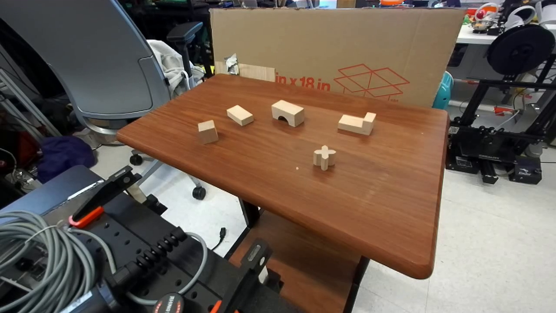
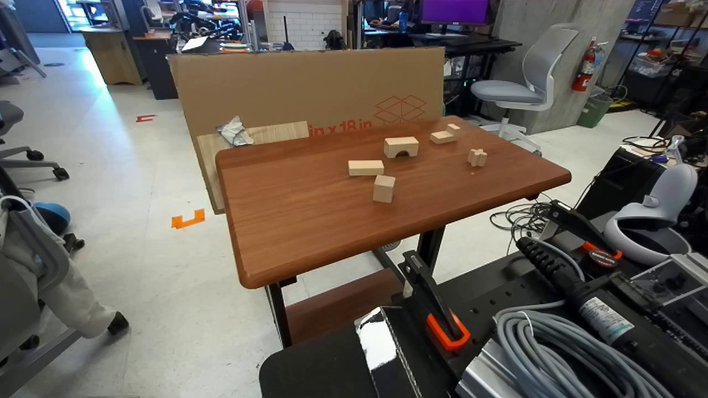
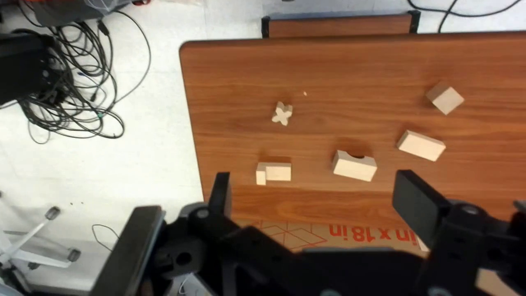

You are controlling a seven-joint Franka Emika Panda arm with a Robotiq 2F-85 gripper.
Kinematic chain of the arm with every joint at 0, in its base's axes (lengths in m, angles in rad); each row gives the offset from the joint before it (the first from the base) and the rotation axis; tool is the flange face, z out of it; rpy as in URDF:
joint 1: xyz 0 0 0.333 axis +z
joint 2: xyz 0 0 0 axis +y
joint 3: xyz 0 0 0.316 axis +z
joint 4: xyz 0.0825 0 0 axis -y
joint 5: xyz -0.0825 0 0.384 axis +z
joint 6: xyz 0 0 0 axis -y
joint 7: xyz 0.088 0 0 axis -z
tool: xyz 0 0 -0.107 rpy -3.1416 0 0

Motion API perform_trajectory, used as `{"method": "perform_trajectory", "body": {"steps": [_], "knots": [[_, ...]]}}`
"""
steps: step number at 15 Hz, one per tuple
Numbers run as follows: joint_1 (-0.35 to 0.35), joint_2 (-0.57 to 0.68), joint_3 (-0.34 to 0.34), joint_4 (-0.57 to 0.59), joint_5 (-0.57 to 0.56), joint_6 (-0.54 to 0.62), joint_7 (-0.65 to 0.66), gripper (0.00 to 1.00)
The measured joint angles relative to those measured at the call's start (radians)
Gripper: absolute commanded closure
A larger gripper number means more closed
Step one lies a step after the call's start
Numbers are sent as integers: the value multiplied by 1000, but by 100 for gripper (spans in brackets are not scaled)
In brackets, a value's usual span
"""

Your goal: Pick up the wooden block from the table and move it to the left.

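On reddish-brown wood-grain surface (image 1: 378, 195), pale tan arch-notched wooden block (image 1: 288, 112) cld tilt if you grip off-ctr. Yr pincer (image 3: 314, 191): wide, empty.

Black jaws carry flat, dark-grey rectangular pads (image 3: 417, 209); round screw heads (image 3: 470, 209) look greyish, though blur clouds them.

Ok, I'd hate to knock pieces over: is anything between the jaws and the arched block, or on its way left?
Nothing visible stands between the jaws and the arched wooden block. In an exterior view, the oblong block lies to its left, across a gap, and might get clipped by a low carry that way.
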Motion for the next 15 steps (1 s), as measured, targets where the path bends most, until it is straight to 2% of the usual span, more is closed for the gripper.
{"method": "perform_trajectory", "body": {"steps": [4,9,12,15], "knots": [[49,211,-22,107,176,124,-80,0],[69,479,-16,272,374,147,-201,0],[62,616,5,365,453,144,-258,0],[44,731,36,444,464,136,-267,0]]}}
